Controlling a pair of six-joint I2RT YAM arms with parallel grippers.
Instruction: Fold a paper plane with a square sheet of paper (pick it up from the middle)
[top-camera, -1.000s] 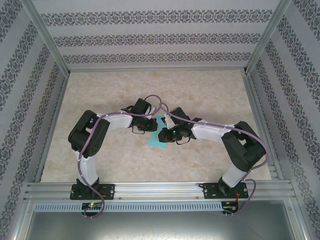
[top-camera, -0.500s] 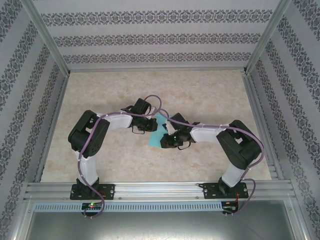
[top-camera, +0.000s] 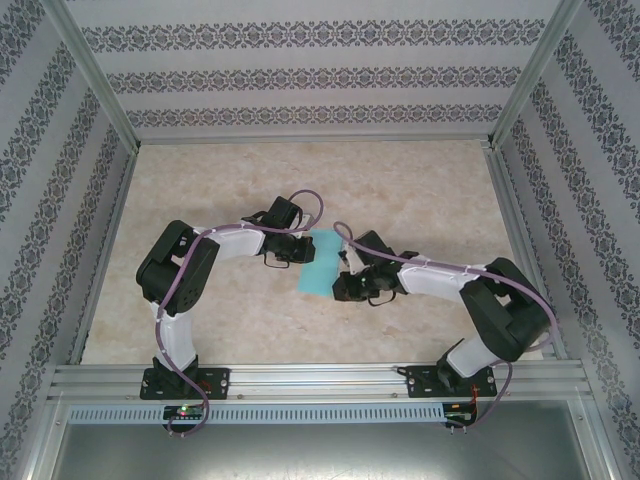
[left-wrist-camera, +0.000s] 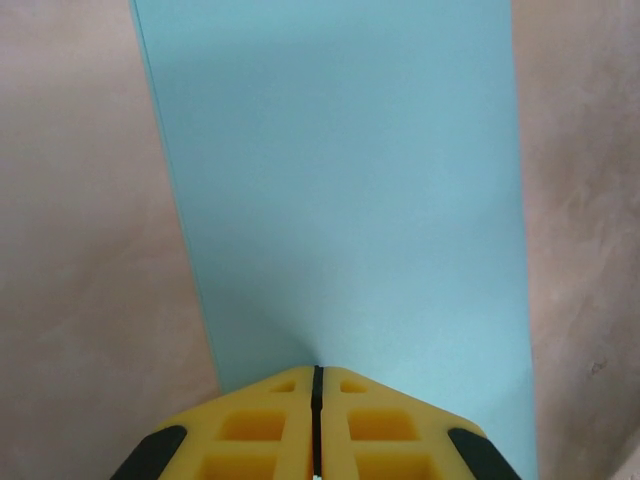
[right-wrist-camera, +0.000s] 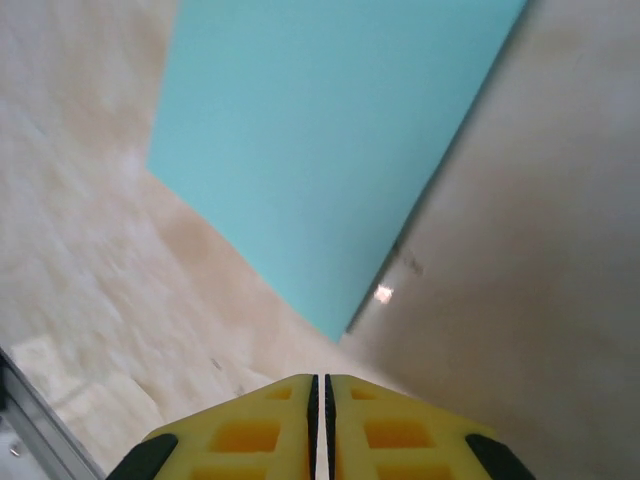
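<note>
The square sheet of paper (top-camera: 320, 264) is teal-blue and shows as a long strip in the middle of the table, running from far to near. My left gripper (top-camera: 304, 249) is at its far end. In the left wrist view the yellow fingers (left-wrist-camera: 270, 420) are shut on top of the sheet, which runs on beneath them. My right gripper (top-camera: 340, 289) sits just right of the strip's near end, slightly open and holding nothing. In the right wrist view its tips (right-wrist-camera: 321, 379) stop short of the paper's (right-wrist-camera: 320, 150) corner, which casts a dark shadow to the right.
The beige marbled table (top-camera: 420, 190) is walled by patterned panels on three sides. An aluminium rail (top-camera: 320, 378) runs along the near edge by both arm bases. A piece of that metal frame (right-wrist-camera: 12, 420) shows at the lower left of the right wrist view.
My right gripper has pulled back off the paper toward the right and the near side, uncovering the whole strip. The left arm has stayed where it was.
</note>
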